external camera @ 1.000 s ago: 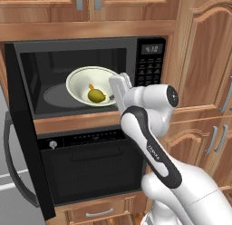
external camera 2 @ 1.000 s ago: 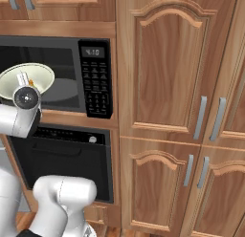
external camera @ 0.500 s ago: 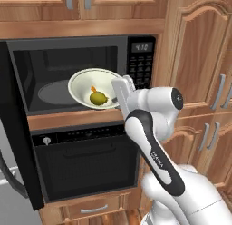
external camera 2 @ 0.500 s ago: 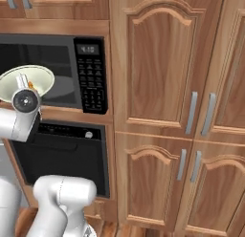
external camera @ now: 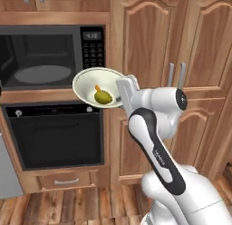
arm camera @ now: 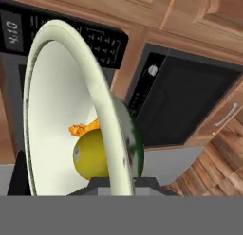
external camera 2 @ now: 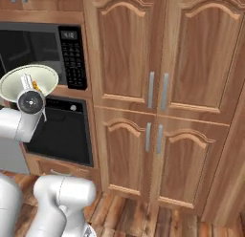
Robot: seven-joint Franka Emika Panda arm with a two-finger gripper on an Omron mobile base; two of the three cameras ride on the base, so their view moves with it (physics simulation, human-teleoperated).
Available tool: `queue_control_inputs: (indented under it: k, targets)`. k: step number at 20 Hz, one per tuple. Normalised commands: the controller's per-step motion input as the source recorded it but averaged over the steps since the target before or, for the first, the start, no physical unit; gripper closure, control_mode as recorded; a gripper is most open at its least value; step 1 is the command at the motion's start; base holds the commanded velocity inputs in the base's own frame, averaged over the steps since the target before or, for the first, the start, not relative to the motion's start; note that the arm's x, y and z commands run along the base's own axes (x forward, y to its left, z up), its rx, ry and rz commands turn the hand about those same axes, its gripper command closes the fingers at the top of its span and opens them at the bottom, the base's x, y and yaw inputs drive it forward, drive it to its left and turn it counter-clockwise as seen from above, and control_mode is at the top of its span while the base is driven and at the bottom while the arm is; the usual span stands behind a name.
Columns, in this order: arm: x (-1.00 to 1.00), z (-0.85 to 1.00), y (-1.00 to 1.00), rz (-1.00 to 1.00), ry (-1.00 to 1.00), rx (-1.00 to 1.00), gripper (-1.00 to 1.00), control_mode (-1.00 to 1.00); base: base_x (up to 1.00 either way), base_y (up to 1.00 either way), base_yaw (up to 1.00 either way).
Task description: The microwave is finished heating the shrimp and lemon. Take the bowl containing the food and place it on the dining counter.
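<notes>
Nearest to the cameras, the white arm's two-finger gripper [external camera: 121, 93] is pinched tight on the rim of the small round cream bowl with a pale green rim [external camera: 97, 85], one finger on each side of its wall. The bowl hangs in the air, tilted toward the arm, in front of the microwave's lower edge. Inside it lie the yellow-green oval lemon [external camera: 103, 97] and, touching it, the tiny orange shrimp [external camera: 97, 88].

Behind, the wide black built-in microwave with a keypad [external camera: 52, 55] has a bare glass turntable [external camera: 36, 74] inside.

I judge that the first part of the task is done: the bowl is out of the microwave and is carried. What is left is to bring it to the dining counter and set it down level there.
</notes>
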Motion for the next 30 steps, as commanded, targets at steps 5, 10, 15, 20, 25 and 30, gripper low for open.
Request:
queue_control_inputs:
  k: [5,10,15,20,25,30]
  targets:
    - [0.00,0.00,0.00,0.00,0.00,0.00,1.00,1.00,-0.39,-0.53,0.78]
    - [0.00,0.00,0.00,0.00,0.00,0.00,1.00,1.00,-0.44,-0.25,0.98]
    - [0.00,0.00,0.00,0.00,0.00,0.00,1.00,1.00,-0.38,-0.17,1.00]
    - [0.00,0.00,0.00,0.00,0.00,0.00,1.00,1.00,-0.23,-0.15,1.00]
    - [0.00,0.00,0.00,0.00,0.00,0.00,1.00,1.00,-0.17,-0.18,1.00]
    - [0.00,0.00,0.00,0.00,0.00,0.00,1.00,1.00,-0.10,-0.20,0.95]
